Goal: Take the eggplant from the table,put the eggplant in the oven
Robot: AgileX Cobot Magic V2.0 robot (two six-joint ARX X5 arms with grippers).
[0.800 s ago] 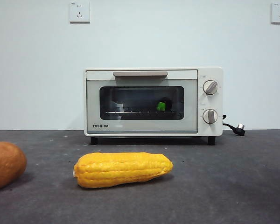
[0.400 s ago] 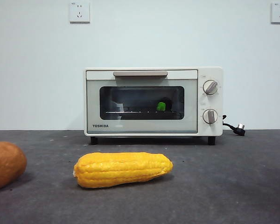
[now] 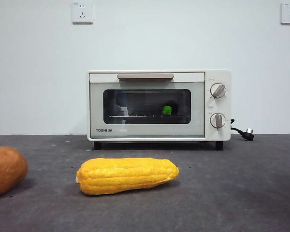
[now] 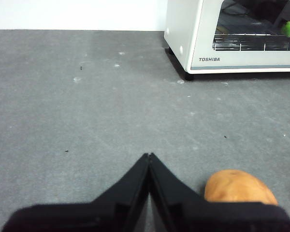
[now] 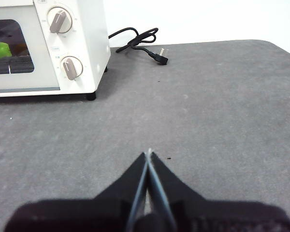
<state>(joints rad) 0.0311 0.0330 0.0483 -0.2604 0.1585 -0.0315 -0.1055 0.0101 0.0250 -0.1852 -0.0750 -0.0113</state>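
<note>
Sitting behind the oven's (image 3: pixel 147 105) closed door, the eggplant (image 3: pixel 167 110) shows green.

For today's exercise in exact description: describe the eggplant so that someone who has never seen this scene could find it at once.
Find the cream-white oven standing at the back of the table, its door shut. Look through the dark glass window at the wire rack: the eggplant lies there, toward the knob side. Its bright green stem end gives it away; the yellow corn cob and the orange-brown vegetable lie outside on the table.
</note>
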